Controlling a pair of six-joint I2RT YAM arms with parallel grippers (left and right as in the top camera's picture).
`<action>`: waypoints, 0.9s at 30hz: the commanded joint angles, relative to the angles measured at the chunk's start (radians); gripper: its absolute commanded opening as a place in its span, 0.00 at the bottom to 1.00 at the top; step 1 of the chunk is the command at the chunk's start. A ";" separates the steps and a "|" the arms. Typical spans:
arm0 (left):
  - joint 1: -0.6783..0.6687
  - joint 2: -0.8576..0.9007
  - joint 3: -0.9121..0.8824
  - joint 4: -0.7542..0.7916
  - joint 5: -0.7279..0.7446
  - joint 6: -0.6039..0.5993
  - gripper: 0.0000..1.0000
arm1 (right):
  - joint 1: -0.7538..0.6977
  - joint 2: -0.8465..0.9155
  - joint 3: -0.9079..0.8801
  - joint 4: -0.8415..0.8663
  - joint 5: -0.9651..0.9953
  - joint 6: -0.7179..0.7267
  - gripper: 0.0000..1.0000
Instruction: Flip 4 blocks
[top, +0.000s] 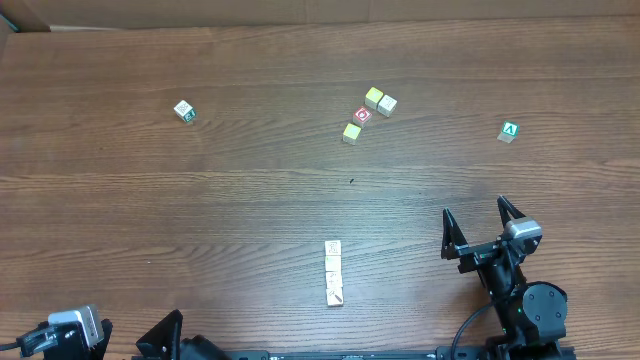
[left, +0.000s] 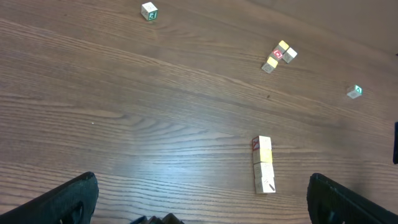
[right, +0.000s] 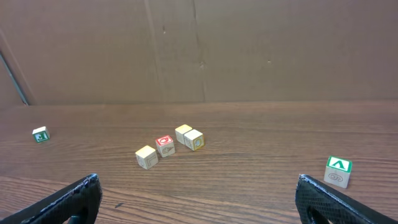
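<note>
The blocks (top: 333, 272) lie in a short straight row on the wooden table, near the front centre, touching end to end. In the left wrist view the blocks (left: 263, 164) show a red mark and a yellow face at the far end of the row. My left gripper (top: 120, 340) is at the front left edge, open and empty, with the row ahead and to its right (left: 205, 205). My right gripper (top: 475, 210) stands open and empty to the right of the row; in its own view (right: 199, 202) the row is out of sight.
A red-circle cube (top: 362, 115) sits among three pale and yellow cubes (top: 374, 97) at the back centre. A green "A" cube (top: 509, 131) stands far right of them. A green-marked cube (top: 184, 110) is at the back left. A cardboard wall (right: 199, 50) closes the far side.
</note>
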 joint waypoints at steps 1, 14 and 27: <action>0.005 -0.005 0.002 0.000 0.000 -0.014 1.00 | -0.004 -0.011 -0.011 0.006 -0.006 0.007 1.00; 0.007 -0.005 -0.033 0.156 -0.007 0.073 1.00 | -0.004 -0.011 -0.011 0.006 -0.006 0.007 1.00; 0.386 -0.064 -0.674 1.106 0.465 0.546 1.00 | -0.004 -0.011 -0.011 0.006 -0.006 0.007 1.00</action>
